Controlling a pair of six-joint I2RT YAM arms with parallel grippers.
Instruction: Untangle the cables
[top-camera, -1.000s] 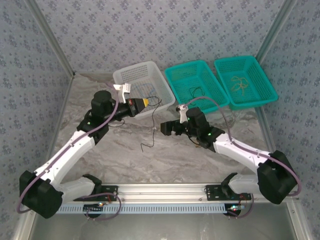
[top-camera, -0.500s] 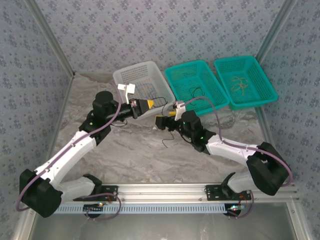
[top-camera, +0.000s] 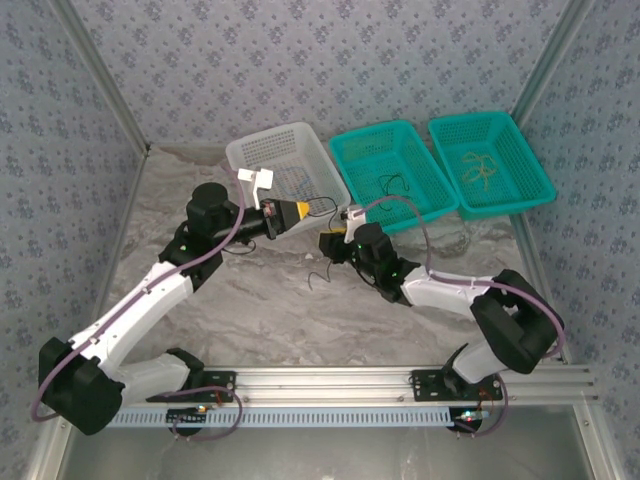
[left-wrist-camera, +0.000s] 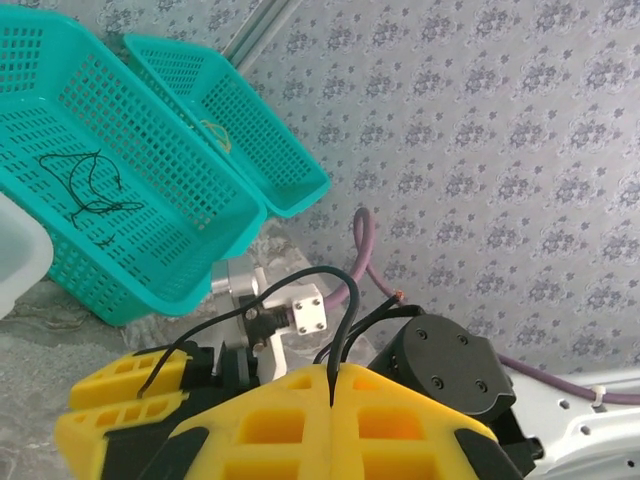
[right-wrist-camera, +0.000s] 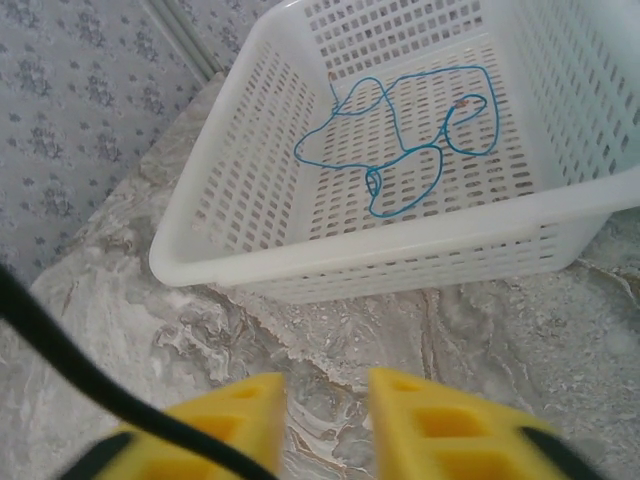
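My left gripper is shut on a thin black cable, which rises from the seam between its yellow fingers and curves away. My right gripper stands open just right of and below it, near the white basket. In the right wrist view the right gripper has only bare table between its pads, and the black cable crosses over its left finger. A curly blue cable lies in the white basket. The cable's loose end dangles over the table.
Two teal baskets stand at the back right. The middle one holds black cables, the right one a yellow cable. Patterned walls close in the marble table on three sides.
The right gripper has swung left and forward, closing in on the left gripper. The left gripper has edged right, keeping its hold on the black cable, whose hanging end has drifted right.
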